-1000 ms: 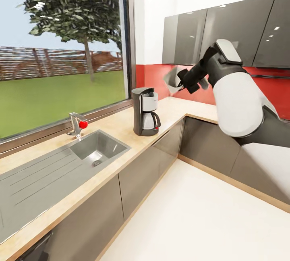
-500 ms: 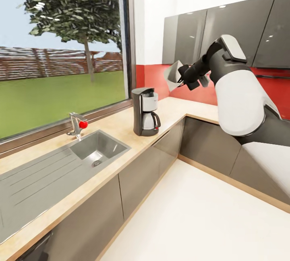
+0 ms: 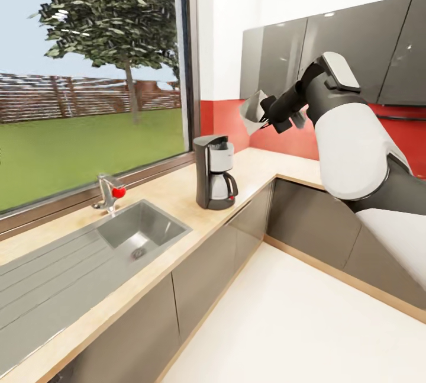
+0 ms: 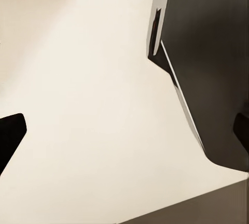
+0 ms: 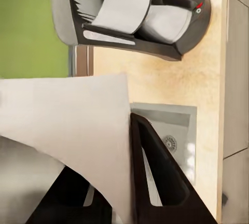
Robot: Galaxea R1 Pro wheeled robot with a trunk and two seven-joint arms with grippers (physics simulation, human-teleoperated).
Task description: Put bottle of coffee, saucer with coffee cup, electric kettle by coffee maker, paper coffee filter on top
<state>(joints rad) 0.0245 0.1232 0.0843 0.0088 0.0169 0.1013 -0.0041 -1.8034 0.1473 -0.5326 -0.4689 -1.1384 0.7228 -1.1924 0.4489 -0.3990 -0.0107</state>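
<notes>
Arm raised and stretched forward over the kitchen corner, the right tool point(image 3: 267, 115) is pinched on a paper coffee filter point(image 3: 253, 112), carried in the air above and beyond the coffee maker point(image 3: 215, 172). The filter, a white open cone, has one wall pinched between the dark fingers point(image 5: 155, 177). The coffee maker stands upright on the tabletop point(image 3: 177, 193) beside the sink point(image 3: 139, 226). The left tool's point(image 4: 124, 130) fingertips sit spread wide apart, holding nothing.

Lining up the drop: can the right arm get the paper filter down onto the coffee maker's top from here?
Probably yes. The right tool, shut on the paper filter, hangs above and beyond the coffee maker; nothing stands between them, and the maker's top is bare.
</notes>
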